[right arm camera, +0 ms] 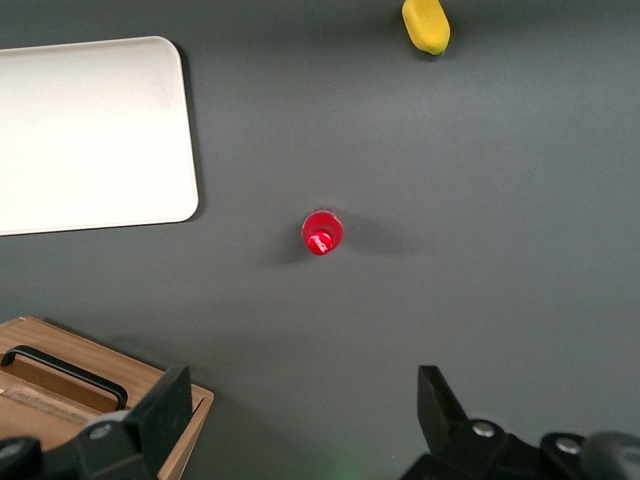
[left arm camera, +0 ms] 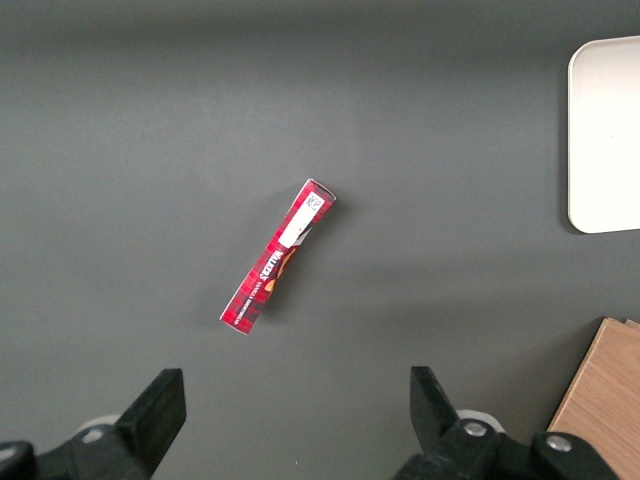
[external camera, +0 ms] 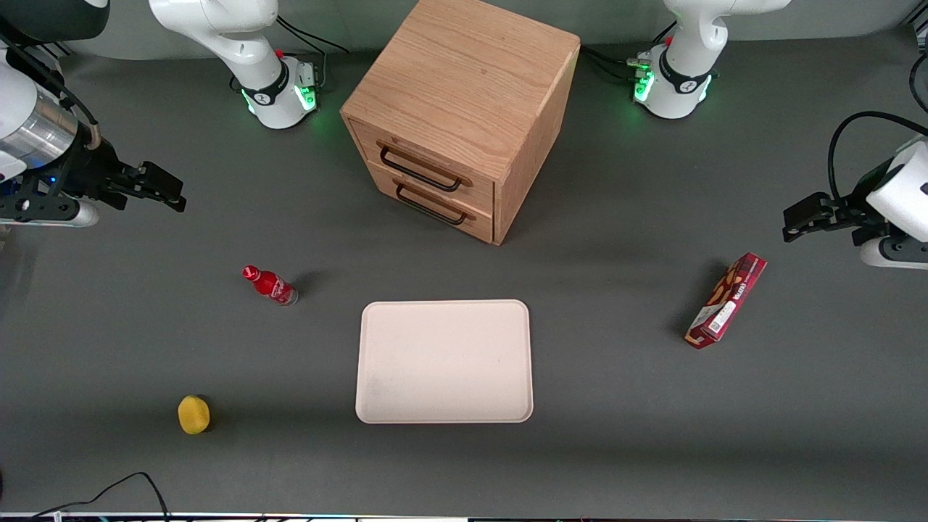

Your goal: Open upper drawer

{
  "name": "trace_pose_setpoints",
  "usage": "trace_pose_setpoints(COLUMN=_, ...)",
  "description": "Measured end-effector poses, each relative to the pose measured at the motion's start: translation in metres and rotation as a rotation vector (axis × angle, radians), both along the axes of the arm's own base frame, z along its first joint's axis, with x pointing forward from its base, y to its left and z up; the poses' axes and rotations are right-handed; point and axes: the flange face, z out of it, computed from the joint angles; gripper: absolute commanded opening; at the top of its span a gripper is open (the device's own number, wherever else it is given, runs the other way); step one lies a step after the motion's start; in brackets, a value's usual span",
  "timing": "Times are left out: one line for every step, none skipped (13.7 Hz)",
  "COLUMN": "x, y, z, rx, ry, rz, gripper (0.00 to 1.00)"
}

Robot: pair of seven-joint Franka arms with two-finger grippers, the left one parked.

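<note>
Pincer [external camera: 156, 185] hangs spread and empty toward the working arm's end; upper drawer [external camera: 424, 168], shut, faces the camera obliquely.

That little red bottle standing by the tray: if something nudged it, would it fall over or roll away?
Probably it tips easily: the red bottle stands upright, tall and narrow. Being round, it would likely roll once down on the flat table. It looks small, so probably light. The pincer hangs open, well away from it.
</note>
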Motion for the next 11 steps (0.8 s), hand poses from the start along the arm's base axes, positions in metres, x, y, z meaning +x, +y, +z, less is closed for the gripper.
trace_pose_setpoints(x=0.0, y=0.0, z=0.0, rx=0.0, ry=-0.001, rz=0.0, gripper=1.0)
trace_pose_setpoints(x=0.0, y=0.0, z=0.002, rx=0.0, ry=-0.003, rz=0.0, gripper=1.0)
trace_pose_setpoints(x=0.0, y=0.001, z=0.004, rx=0.001, ry=-0.009, rz=0.001, gripper=1.0)
trace_pose_setpoints(x=0.0, y=0.001, z=0.007, rx=0.002, ry=-0.015, rz=0.002, gripper=1.0)
trace_pose_setpoints(x=0.001, y=0.001, z=0.01, rx=0.003, ry=-0.021, rz=0.002, gripper=1.0)
trace_pose_setpoints(x=0.001, y=0.001, z=0.012, rx=0.003, ry=-0.024, rz=0.001, gripper=1.0)
trace_pose_setpoints(x=0.001, y=0.001, z=0.012, rx=0.003, ry=-0.024, rz=0.001, gripper=1.0)
trace_pose_setpoints(x=0.001, y=0.001, z=0.012, rx=0.003, ry=-0.024, rz=0.005, gripper=1.0)
trace_pose_setpoints(x=0.0, y=0.002, z=0.013, rx=0.004, ry=-0.024, rz=0.025, gripper=1.0)
trace_pose_setpoints(x=-0.001, y=0.006, z=0.016, rx=0.008, ry=-0.022, rz=0.06, gripper=1.0)
trace_pose_setpoints(x=-0.004, y=0.017, z=0.02, rx=0.017, ry=-0.015, rz=0.095, gripper=1.0)
